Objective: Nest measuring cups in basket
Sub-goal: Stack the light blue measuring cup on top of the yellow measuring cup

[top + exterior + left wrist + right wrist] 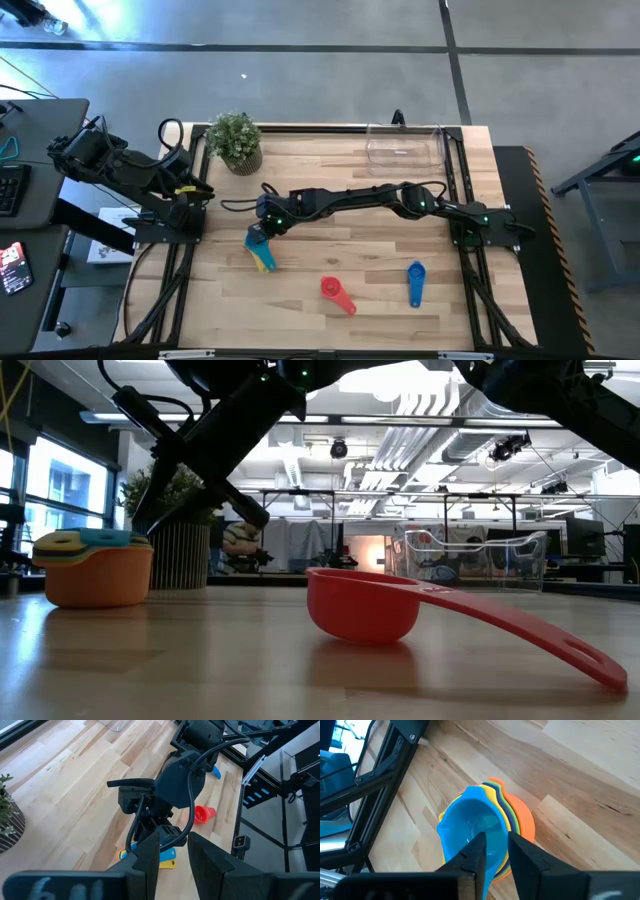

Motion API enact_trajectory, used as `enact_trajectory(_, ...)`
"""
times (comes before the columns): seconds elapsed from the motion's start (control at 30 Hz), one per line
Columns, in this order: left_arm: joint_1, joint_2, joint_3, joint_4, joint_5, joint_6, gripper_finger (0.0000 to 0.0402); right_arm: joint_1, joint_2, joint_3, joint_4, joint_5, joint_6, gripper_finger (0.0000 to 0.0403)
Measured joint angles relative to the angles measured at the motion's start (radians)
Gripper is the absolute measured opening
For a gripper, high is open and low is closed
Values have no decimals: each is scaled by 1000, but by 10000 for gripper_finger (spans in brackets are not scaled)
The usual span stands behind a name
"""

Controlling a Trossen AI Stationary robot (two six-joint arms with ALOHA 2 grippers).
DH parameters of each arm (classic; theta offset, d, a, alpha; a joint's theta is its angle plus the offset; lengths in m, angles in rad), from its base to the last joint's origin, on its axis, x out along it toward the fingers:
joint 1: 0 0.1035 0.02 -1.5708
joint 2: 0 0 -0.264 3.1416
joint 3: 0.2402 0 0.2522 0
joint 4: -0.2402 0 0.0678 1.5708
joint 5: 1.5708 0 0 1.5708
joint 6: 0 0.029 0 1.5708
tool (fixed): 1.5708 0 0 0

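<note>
1. Nested measuring cups (262, 250), light blue innermost and orange outermost, sat toward the bench's left edge.
2. Right fingers (492, 851) hovered just over that stack, slightly parted, gripping nothing.
3. Left fingers (172, 851) waited narrowly open at the left edge.
4. Red cup (337, 293) and blue cup (415, 281) lay near the front edge.
5. Clear basket (405, 146) sat at the back right corner.

Two dark arms (350, 198), looping black cables, seemingly small green lights.
</note>
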Motion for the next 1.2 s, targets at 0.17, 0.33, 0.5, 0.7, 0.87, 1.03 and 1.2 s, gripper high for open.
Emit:
enact_trajectory(0.17, 0, 0, 0, 0, 0, -1, 90, -2, -2, 0, -3, -33, 13, 76)
enact_trajectory(0.33, 0, 0, 0, 0, 1, -8, 90, 3, -34, 2, -21, -29, 7, 76)
enact_trajectory(0.5, 0, 0, 0, 0, 1, -8, 90, 26, -61, 3, -140, 19, 10, 76)
enact_trajectory(0.7, 0, 0, 0, 0, 1, -7, 90, 81, -52, -1, -198, 52, 49, 75)
enact_trajectory(0.87, 0, 0, 0, 0, 1, -7, 90, 105, -41, -23, -183, 90, 74, 75)
enact_trajectory(1.03, 0, 0, 0, 0, 1, -8, 90, 115, -22, -49, -160, 104, 115, 75)
enact_trajectory(1.2, 0, 0, 0, 0, 1, -8, 90, 121, -13, -48, -112, 79, 119, 75)
